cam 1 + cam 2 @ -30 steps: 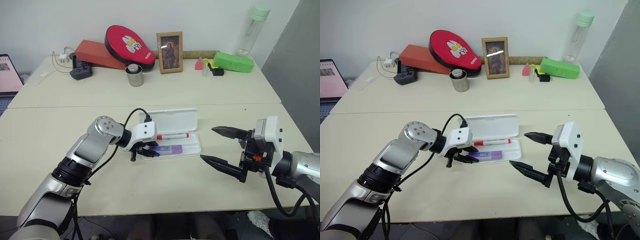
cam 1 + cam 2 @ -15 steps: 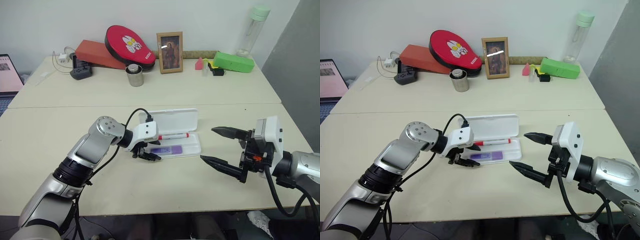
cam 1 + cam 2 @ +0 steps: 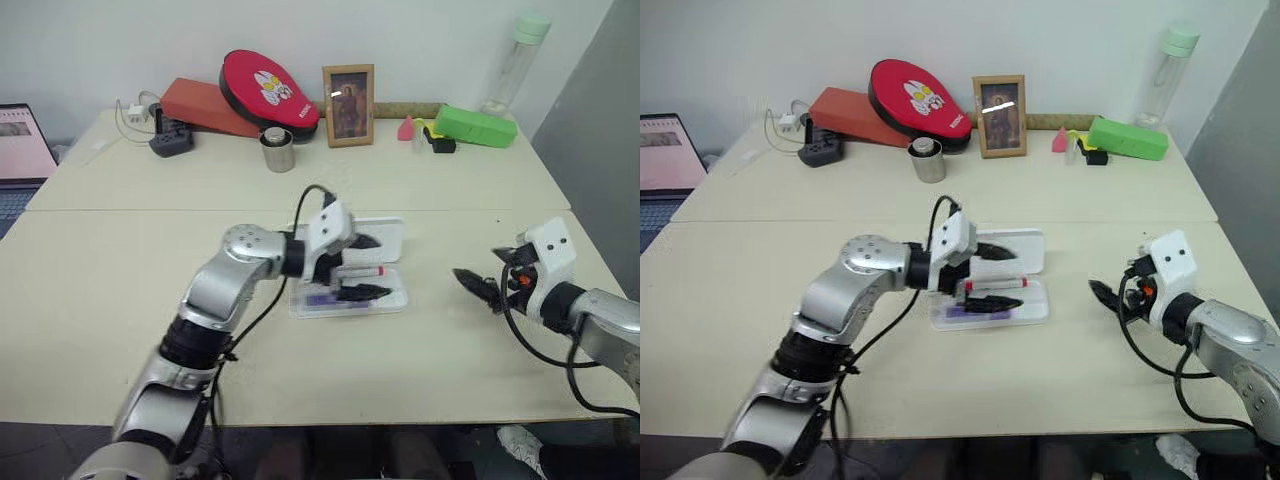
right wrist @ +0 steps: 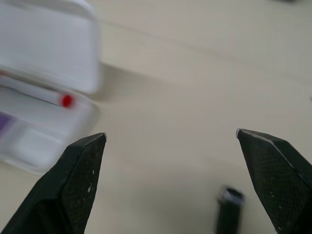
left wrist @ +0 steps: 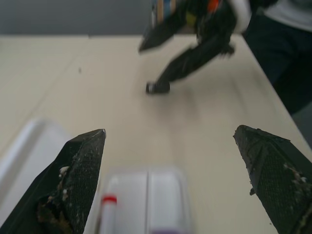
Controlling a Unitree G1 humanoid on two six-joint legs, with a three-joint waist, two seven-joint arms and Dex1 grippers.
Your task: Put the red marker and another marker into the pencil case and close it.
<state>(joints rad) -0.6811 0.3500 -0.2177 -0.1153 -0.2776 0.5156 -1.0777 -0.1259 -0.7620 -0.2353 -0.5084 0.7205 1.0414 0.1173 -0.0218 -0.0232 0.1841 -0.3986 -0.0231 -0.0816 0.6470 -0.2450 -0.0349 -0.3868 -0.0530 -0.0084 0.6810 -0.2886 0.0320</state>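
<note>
From the head camera, your pencil case (image 3: 392, 297) lies open on the tabletop (image 3: 120, 260), lid (image 3: 385, 232) raised behind. The red marker (image 3: 362, 271) and the purple highlighter (image 3: 322, 299) both lie inside the tray. Your left end effector (image 3: 362, 267) hangs over the case, fingers spread wide, grasping nothing. Your right end effector (image 3: 482, 288) sits well to the right of the case, low over the tabletop, also released.

In your left wrist view, both fingers (image 5: 78, 180) stand wide apart above the case, the marker's red tip (image 5: 108, 199) between them.

In your right wrist view, the fingers (image 4: 78, 183) are spread and empty, with the case (image 4: 34, 141) off beyond one finger.
</note>
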